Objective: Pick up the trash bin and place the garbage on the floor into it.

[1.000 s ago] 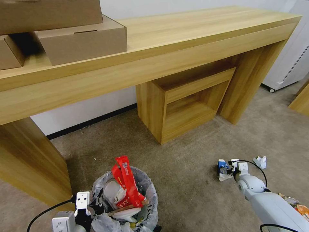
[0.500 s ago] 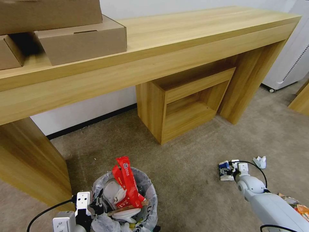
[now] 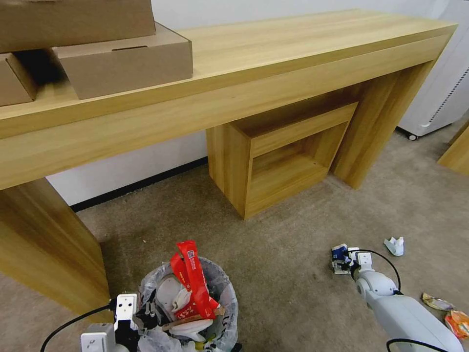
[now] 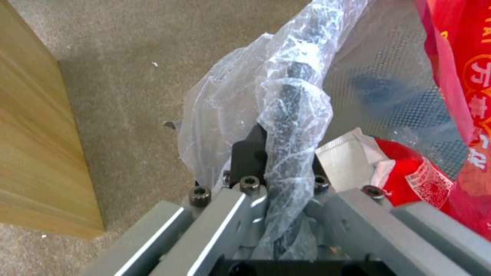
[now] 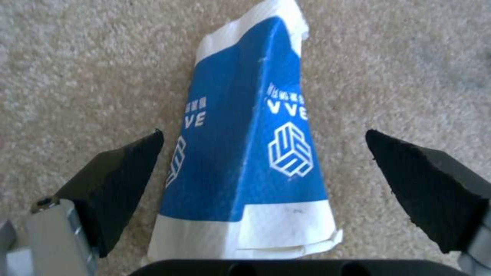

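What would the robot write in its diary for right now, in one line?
left pincer: shut on trash bin rim | right pincer: open, straddling blue-white carton on carpet | bin: holds red wrapper

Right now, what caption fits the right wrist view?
Open right gripper straddling a flattened blue-and-white paper carton on beige carpet.

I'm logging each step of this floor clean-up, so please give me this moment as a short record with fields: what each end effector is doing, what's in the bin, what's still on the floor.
left end effector: shut on the bag-lined rim of the trash bin
right end effector: open, low over the carpet, fingers either side of the blue-white carton, not gripping it
bin contents: red wrapper sticking up, among other litter
floor litter left: carton, small white piece, orange wrapper
setting: carpet beside a wooden table
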Controlling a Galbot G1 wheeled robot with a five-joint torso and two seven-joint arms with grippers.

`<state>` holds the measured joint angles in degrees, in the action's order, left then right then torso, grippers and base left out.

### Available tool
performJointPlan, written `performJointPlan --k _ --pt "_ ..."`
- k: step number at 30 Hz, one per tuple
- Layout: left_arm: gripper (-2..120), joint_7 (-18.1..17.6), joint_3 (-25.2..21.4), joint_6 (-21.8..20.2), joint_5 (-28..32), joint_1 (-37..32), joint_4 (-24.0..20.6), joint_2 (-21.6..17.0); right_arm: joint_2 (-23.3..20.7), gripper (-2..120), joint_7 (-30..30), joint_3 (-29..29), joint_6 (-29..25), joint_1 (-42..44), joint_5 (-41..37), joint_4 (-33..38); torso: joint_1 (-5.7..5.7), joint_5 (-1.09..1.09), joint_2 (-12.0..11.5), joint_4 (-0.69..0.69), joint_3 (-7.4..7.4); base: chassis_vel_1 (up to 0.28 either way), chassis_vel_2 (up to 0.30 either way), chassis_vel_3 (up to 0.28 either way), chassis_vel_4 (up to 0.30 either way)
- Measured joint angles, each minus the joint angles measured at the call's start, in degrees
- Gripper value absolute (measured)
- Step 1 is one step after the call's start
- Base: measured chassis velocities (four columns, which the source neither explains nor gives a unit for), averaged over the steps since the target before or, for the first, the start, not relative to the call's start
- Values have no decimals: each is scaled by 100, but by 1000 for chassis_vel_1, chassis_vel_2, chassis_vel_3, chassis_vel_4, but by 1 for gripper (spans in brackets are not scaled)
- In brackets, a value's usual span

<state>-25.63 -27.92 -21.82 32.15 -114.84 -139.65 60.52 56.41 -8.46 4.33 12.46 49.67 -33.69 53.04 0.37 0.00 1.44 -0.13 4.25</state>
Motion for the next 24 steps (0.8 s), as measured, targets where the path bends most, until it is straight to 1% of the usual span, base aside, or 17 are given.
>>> performJointPlan --k 3,4,5,6,7,8,10,12,14,15,17,18,22,23,24 --pt "0 6 34 9 -43 0 14 23 66 98 -11 -51 -54 -41 32 -72 0 0 0 1 0 0 0 0 0" --pt "0 8 37 9 -49 0 16 25 74 96 -15 -58 -61 -46 35 -79 0 0 0 1 0 0 0 0 0" --pt "0 12 42 9 -59 0 17 26 100 89 -27 -86 -83 -65 41 -101 0 0 0 1 0 0 0 0 0" --pt "0 12 42 10 -60 0 17 23 108 86 -33 -99 -98 -74 42 -109 0 0 0 0 0 0 0 0 0" --pt "0 12 42 10 -60 0 17 23 108 86 -33 -99 -98 -74 42 -109 0 0 0 0 0 0 0 0 0" --pt "0 13 43 10 -60 0 17 20 112 83 -37 -107 -110 -77 43 -114 0 0 0 1 0 0 0 0 0" --pt "0 16 40 18 -64 -18 9 4 116 69 -36 -142 -169 -88 55 -138 0 0 0 0 0 0 0 0 0" --pt "0 16 40 20 -66 -23 4 2 116 68 -35 -143 -173 -89 58 -138 0 0 0 0 0 0 0 0 0" --pt "0 19 28 36 -73 -44 -13 -7 98 56 -24 -151 -184 -77 60 -120 0 0 0 0 0 0 0 0 0" --pt "0 19 28 36 -73 -44 -13 -7 98 56 -24 -151 -184 -77 60 -120 0 0 0 0 0 0 0 0 0" --pt "0 19 26 46 -87 -48 -15 -10 75 45 -23 -168 -190 -76 48 -99 0 0 0 0 0 0 0 0 0" --pt "0 19 26 46 -87 -48 -15 -10 75 45 -23 -168 -190 -76 48 -99 0 0 0 0 0 0 0 0 0" --pt "0 29 28 77 -183 -110 -36 12 15 26 -24 -228 -208 -98 -84 10 0 0 0 0 0 0 0 0 0" --pt "0 29 28 77 -183 -110 -36 12 15 26 -24 -228 -208 -98 -84 10 0 0 0 0 0 0 0 0 0" --pt "0 38 27 82 -209 -127 -43 12 1 20 -25 -255 -222 -119 -131 41 0 0 0 0 0 0 0 0 0"
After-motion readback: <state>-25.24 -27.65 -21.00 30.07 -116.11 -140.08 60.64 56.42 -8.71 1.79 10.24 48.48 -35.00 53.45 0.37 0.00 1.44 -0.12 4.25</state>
